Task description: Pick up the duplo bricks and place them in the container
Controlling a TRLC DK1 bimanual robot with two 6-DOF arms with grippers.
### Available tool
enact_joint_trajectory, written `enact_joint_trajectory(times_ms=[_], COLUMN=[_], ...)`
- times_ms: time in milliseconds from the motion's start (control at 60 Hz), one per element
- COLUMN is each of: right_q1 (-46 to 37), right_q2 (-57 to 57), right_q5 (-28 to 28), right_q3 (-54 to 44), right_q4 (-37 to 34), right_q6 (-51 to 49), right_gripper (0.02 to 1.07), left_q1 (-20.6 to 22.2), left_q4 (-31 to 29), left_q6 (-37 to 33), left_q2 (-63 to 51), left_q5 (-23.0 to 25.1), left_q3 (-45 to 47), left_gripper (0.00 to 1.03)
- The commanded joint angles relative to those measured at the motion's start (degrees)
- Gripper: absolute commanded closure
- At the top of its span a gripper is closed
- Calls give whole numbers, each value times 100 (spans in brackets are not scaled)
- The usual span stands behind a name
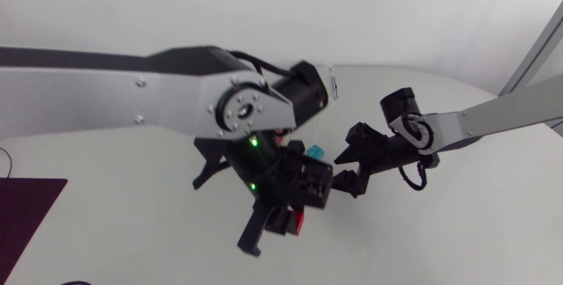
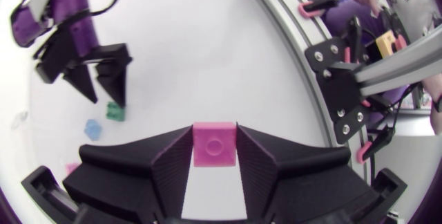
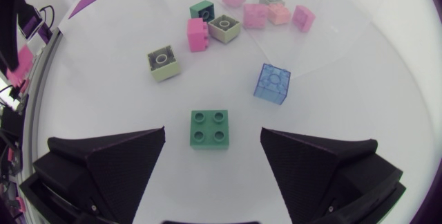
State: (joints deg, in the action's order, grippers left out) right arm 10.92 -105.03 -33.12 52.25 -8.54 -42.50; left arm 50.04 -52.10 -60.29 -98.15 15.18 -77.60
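Plain white bench (image 3: 359, 92). The left tool (image 2: 214, 137) is clamped on a pink brick (image 2: 214, 148), both fingers (image 2: 173, 165) on its sides. The right tool (image 3: 213, 140) gapes wide; the green brick (image 3: 209, 128) lies on the bench btw its fingers (image 3: 117, 162), touching neither. A blue clear brick (image 3: 272, 83) & a pale-green brick (image 3: 164, 65) sit just beyond the green brick.

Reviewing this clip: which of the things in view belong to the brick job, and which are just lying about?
Job:
- pink duplo brick, gripped in the left claw
- green brick, under the open right claw
- translucent blue brick
- further bricks beyond
- the container cannot be made out clearly

Lying about:
- dark purple mat at the table's edge
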Motion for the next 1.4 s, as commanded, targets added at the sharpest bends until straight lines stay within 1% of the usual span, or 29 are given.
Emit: enact_joint_trajectory(times_ms=[0,83,133,150,183,217,267,367,383,433,483,500,583,633,750,833,900,1000,1033,1050,1067,1150,1167,1200,1217,1233,1300,1383], right_q1=[130,191,209,218,218,227,244,323,341,376,394,402,411,402,367,323,314,288,279,271,271,244,235,235,235,235,235,235], right_q2=[-254,-360,-439,-465,-518,-553,-588,-676,-694,-764,-782,-791,-764,-694,-342,-44,185,563,721,791,879,1196,1248,1345,1398,1442,1582,1635], right_q5=[34,131,166,175,192,219,245,342,377,430,438,465,482,482,482,482,482,474,474,474,474,456,447,447,447,447,438,430], right_q3=[189,295,383,409,462,506,514,514,514,506,479,462,400,339,154,49,-4,-31,-4,5,22,163,189,259,295,330,514,822], right_q4=[1,-17,-52,-69,-131,-175,-192,-228,-263,-271,-271,-280,-280,-280,-351,-447,-518,-685,-764,-790,-834,-1010,-1027,-1071,-1071,-1071,-1098,-1133], right_q6=[-109,-92,-83,-83,-83,-92,-92,-92,-101,-109,-118,-118,-118,-118,-118,-118,-101,-83,-65,-48,-30,84,102,154,207,251,418,620], right_gripper=[11,12,16,17,18,22,28,37,41,48,54,59,80,80,81,81,81,81,81,81,81,81,81,81,81,81,81,81], left_q1=[-372,-654,-864,-961,-1058,-1155,-1374,-1638,-1717,-1831,-1902,-1928,-2086,-2227,-2447,-2543,-2614,-2701,-2728,-2737,-2754,-2833,-2851,-2860,-2868,-2868,-2868,-2868], left_q4=[156,446,587,736,815,947,1325,1694,1764,1975,2160,2265,2722,2951,3197,3654,3839,4023,4076,4102,4120,4172,4181,4181,4181,4181,4260,4550], left_q6=[237,439,536,668,765,817,1178,1503,1573,1784,1872,1934,2224,2452,2681,2848,2927,3032,3076,3111,3155,3278,3322,3357,3357,3357,3357,3524], left_q2=[112,112,68,59,41,33,-29,-126,-187,-266,-310,-337,-451,-583,-873,-996,-1119,-1277,-1338,-1347,-1365,-1409,-1409,-1409,-1400,-1374,-1180,-750], left_q5=[143,161,275,275,293,337,372,424,424,424,424,424,424,416,389,170,-6,-138,-226,-252,-270,-393,-393,-393,-393,-393,-393,-402], left_q3=[-220,-352,-493,-563,-624,-686,-791,-985,-1064,-1205,-1240,-1257,-1301,-1398,-1609,-1547,-1565,-1565,-1565,-1556,-1556,-1556,-1556,-1547,-1512,-1486,-1275,-827], left_gripper=[92,92,92,92,92,92,92,92,92,92,92,92,92,92,92,92,91,90,85,80,73,28,22,14,6,4,4,4])
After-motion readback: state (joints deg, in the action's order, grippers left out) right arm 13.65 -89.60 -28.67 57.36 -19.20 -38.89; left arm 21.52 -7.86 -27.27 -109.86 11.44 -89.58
